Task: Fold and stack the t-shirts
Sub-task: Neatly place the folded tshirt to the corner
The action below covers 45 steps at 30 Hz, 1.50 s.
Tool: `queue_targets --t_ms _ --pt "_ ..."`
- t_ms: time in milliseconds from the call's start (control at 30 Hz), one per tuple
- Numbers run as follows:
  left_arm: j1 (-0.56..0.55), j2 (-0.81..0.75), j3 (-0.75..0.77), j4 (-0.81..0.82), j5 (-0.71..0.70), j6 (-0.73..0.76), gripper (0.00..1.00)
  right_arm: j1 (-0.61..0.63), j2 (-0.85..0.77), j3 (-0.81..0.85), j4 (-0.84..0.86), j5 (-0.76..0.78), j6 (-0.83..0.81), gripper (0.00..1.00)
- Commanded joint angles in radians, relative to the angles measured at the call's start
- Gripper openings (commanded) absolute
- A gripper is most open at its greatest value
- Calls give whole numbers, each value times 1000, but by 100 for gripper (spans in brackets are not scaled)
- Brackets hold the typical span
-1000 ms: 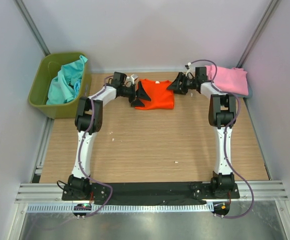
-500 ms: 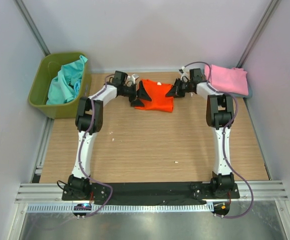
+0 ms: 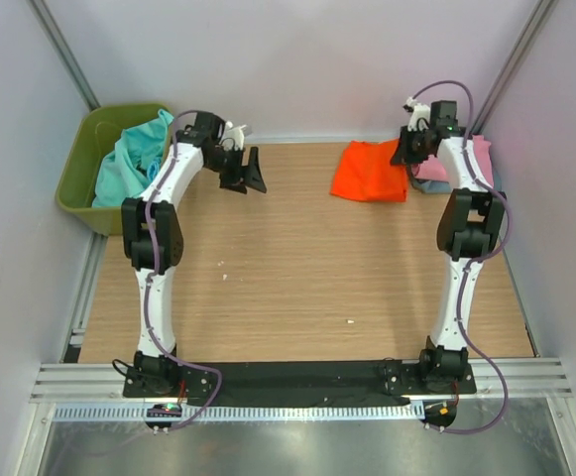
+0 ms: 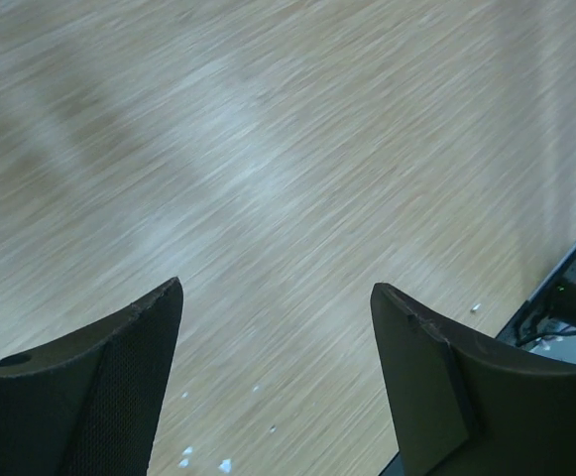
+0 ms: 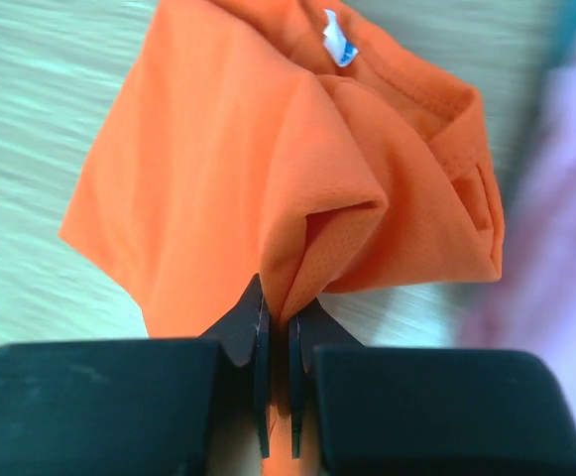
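Top view: the folded orange shirt [image 3: 369, 171] is held up right of the middle at the back of the table [image 3: 288, 278], just beside the pink shirt [image 3: 483, 149], with its long axis roughly left to right. The right gripper [image 3: 406, 151] pinches its right edge. The left gripper [image 3: 248, 174] hangs spread and empty near the bin [image 3: 74, 188]. Left wrist: wide jaws above the wood. Right wrist: jaws clenched on a bunched orange fold, the collar label [image 5: 337, 45] pointing away. Stacking seems to be in hand; the next move calls for moving the orange shirt over the pink one and releasing it flat.

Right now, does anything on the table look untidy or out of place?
The orange t-shirt, held up right of the middle, is bunched into a ridge where the right jaws pinch it, so its fold looks crooked. It is beside the pink t-shirt, not on it.
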Motion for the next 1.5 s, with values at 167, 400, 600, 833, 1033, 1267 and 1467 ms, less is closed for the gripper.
queue_targets --t_ms 167,400,600,833,1033,1267,1467 --pt "19 -52 -96 -171 -48 135 76 -27 -97 109 -34 189 -233 1" --pt "16 -38 -99 -156 -19 115 76 -27 -121 204 -55 184 -263 1" --pt "16 -33 -91 -154 -17 115 76 -43 -164 235 -44 190 -283 1" --pt "9 -47 -116 -148 -17 114 76 -83 -178 304 -75 172 -286 1" --pt "0 -56 -121 -148 -18 117 76 -109 -187 334 -67 167 -280 1" --pt "-15 -58 -118 -145 -28 115 76 -121 -213 332 -78 158 -280 1" --pt "-29 -63 -128 -144 -32 118 76 -155 -177 331 -63 195 -282 1"
